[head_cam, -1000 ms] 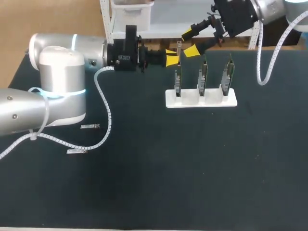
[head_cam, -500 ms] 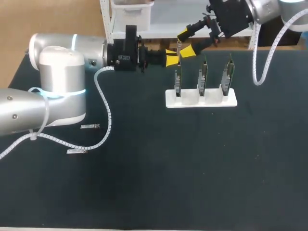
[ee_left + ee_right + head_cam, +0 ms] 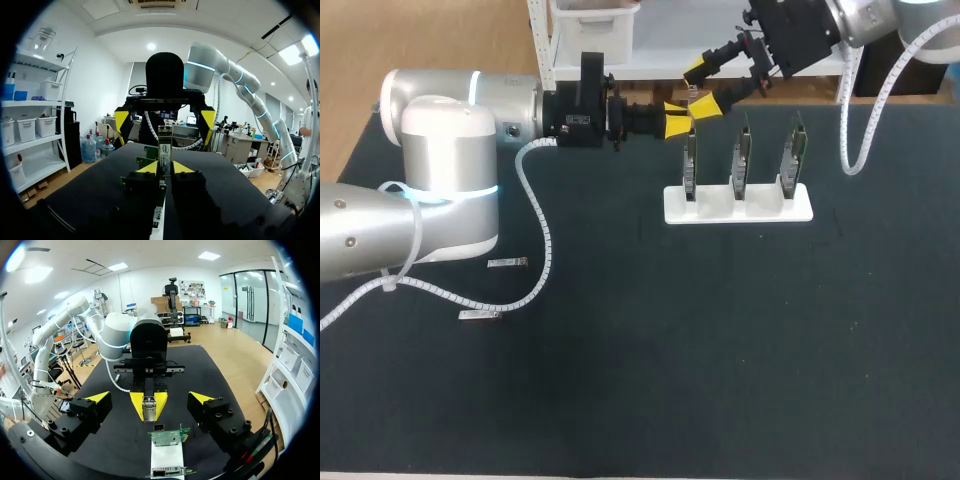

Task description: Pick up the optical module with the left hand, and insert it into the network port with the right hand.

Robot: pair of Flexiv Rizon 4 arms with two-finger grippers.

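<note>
Both are the chunky rounded silver-grey kind: the left arm has fat cylinder joints, a glowing cyan ring round the seam and a couple of tiny dark screws in the shell, and the right arm is the same silver. Each one ends in a boxy black wrist block and has a white ribbed cable looping loose along the outside. The left gripper and right gripper are all black, bolt heads dotted over the finger blocks, with wedge-shaped bright yellow tips.
</note>
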